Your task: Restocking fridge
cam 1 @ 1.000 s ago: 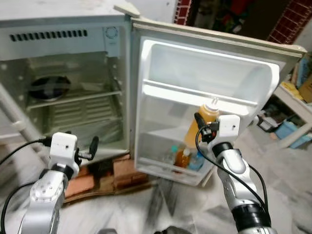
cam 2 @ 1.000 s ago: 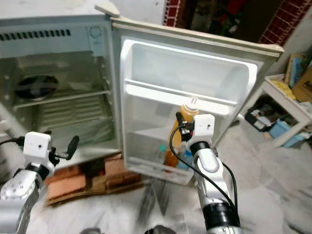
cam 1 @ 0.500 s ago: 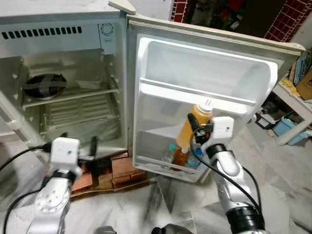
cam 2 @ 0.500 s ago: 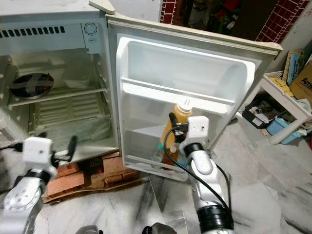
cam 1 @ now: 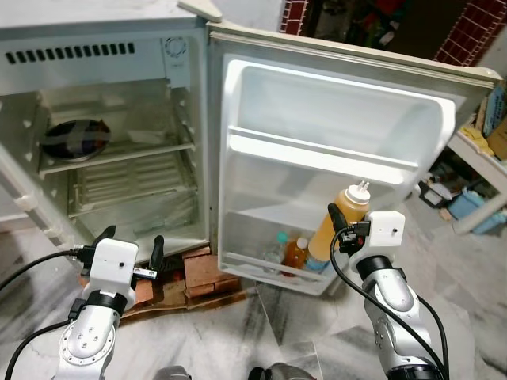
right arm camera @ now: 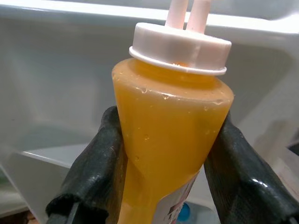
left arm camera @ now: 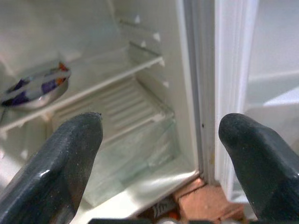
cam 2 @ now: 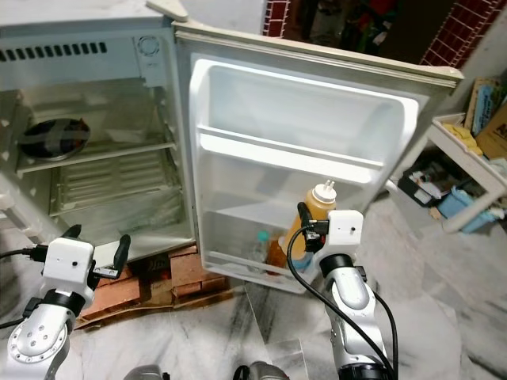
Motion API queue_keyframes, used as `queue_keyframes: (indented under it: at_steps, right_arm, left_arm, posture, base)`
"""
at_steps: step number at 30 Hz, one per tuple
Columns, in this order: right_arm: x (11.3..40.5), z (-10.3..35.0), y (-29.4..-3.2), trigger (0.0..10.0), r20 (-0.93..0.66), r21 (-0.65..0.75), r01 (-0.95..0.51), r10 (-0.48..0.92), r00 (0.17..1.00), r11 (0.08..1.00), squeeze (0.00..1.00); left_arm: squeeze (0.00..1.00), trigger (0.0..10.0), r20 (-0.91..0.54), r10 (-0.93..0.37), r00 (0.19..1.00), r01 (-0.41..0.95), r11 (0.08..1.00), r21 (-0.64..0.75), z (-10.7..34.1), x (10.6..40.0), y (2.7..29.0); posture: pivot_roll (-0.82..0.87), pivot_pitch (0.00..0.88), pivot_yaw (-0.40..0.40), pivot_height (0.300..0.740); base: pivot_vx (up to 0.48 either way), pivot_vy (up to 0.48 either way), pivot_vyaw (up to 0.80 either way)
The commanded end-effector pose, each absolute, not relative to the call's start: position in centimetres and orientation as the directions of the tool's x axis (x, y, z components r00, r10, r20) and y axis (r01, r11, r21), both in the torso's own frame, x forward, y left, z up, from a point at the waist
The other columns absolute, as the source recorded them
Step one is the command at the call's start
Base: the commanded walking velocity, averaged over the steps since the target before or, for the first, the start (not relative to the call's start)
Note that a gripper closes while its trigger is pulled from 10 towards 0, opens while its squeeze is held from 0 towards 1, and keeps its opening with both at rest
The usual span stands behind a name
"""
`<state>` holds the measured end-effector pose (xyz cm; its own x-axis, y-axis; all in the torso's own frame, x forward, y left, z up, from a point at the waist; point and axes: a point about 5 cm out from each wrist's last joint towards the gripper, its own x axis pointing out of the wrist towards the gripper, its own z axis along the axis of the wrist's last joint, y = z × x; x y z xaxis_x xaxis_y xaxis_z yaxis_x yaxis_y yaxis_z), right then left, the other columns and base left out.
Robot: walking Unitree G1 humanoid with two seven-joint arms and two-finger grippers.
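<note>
My right gripper (cam 1: 342,226) is shut on a squeeze bottle (cam 1: 341,222) of orange-yellow sauce with a white twin-nozzle cap (right arm camera: 180,44). It holds the bottle upright in front of the open fridge door (cam 1: 333,119), just right of the door's bottom rack (cam 1: 261,267). That rack holds a small white-capped bottle (cam 1: 295,252) of amber-orange drink and a teal-green-capped bottle (cam 1: 280,241). My left gripper (cam 1: 128,245) is open, low before the fridge's main compartment (cam 1: 119,158), nothing between its fingers (left arm camera: 70,154).
A round foil-covered dish (cam 1: 75,139) sits on the fridge's shelf. The fridge stands on bricks (cam 1: 202,277) and cardboard. A white bench (cam 1: 483,170) with boxes and clutter stands at the right. The floor is marbled tile (cam 1: 238,340).
The right gripper has carried the sauce bottle a little right and down along the door. The left gripper now shows clearly, open. The camera has shifted slightly.
</note>
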<state>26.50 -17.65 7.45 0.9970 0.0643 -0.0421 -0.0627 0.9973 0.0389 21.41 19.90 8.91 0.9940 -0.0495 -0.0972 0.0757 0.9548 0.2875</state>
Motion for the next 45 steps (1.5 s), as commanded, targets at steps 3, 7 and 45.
queue_keyframes:
  at_steps: [3,7,45]
  right_arm:
    - [26.9,8.1,-17.6,10.0,0.001,0.048,-0.019,0.019,1.0,0.999,0.0]
    - [26.9,8.0,-17.3,10.0,0.019,0.066,0.023,-0.025,1.0,0.998,0.0]
    - [28.8,8.6,-15.4,10.0,0.05,0.021,-0.174,0.173,0.984,0.984,0.0]
  left_arm:
    - [0.0,10.0,-0.125,-0.088,0.988,0.122,0.949,0.29,8.5,21.7,19.6]
    - [0.0,10.0,-0.151,-0.149,0.977,0.189,0.937,0.294,8.2,22.5,19.5]
    - [0.0,10.0,-0.138,-0.101,0.985,0.129,0.969,0.21,6.5,23.2,18.4]
  posture:
    - [0.09,0.027,-0.001,0.74]
    - [0.07,0.016,0.057,0.74]
    - [0.06,0.0,-0.045,0.74]
  base:
    - [0.0,0.0,0.0]
    - [0.0,0.0,0.0]
    - [0.088,0.0,0.0]
